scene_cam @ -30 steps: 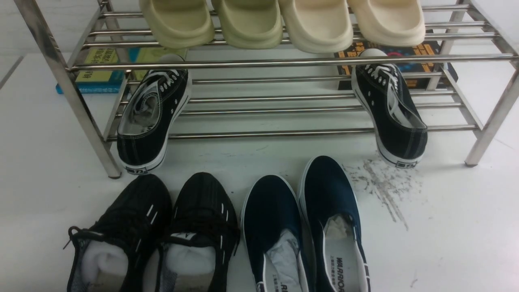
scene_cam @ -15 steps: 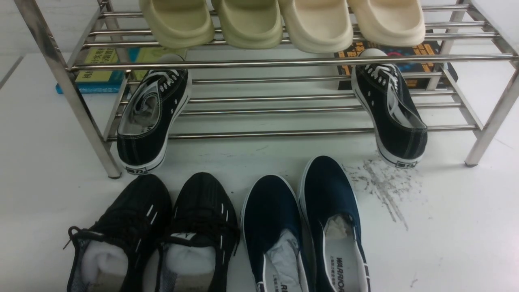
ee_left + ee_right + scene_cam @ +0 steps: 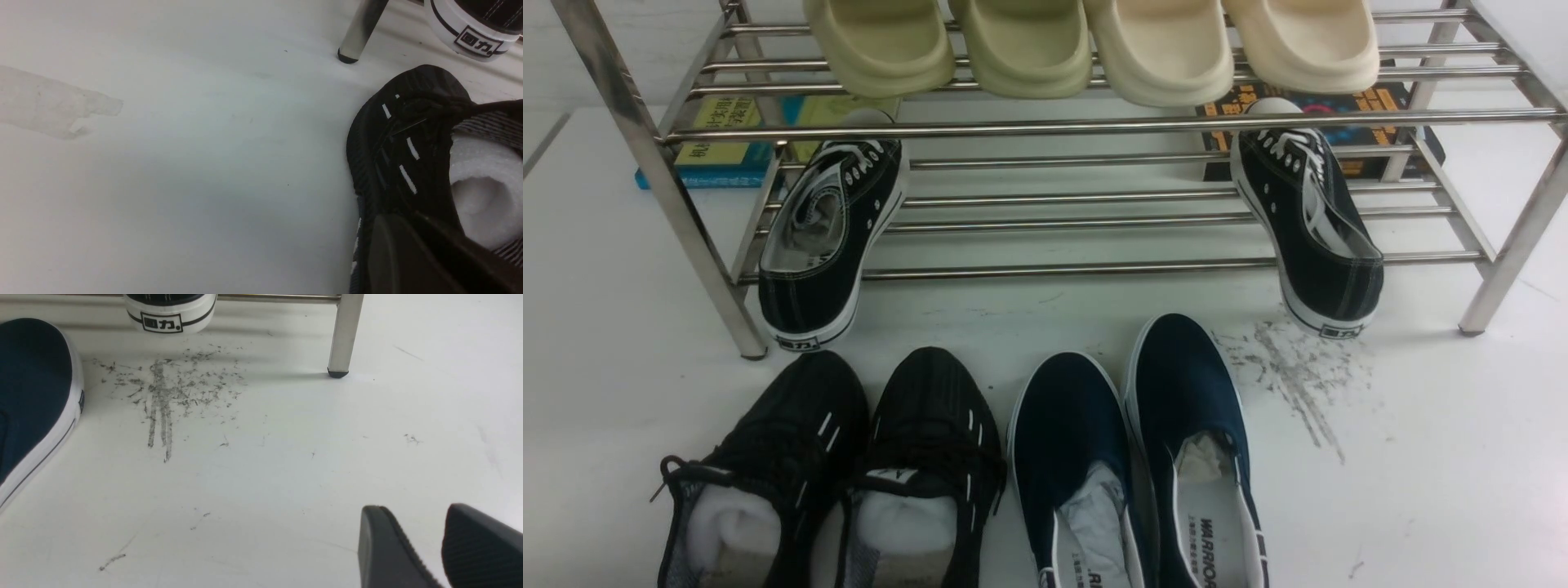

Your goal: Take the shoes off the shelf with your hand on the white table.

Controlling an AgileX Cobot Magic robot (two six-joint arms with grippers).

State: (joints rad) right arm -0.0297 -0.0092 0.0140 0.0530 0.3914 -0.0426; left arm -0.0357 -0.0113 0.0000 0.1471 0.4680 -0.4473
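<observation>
Down by the white table's near edge, left side, the shoes sit paired beside the navy slip-ons, clear of the shelf, so they look delivered; left gripper sits at one collar, can't tell if it's pinching; right gripper parted, empty, parked out of the way

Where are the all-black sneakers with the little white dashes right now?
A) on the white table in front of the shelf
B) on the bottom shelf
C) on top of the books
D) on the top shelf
A: the black sneakers sit side by side on the white table, in front of the shelf, beside the navy slip-ons.
</observation>
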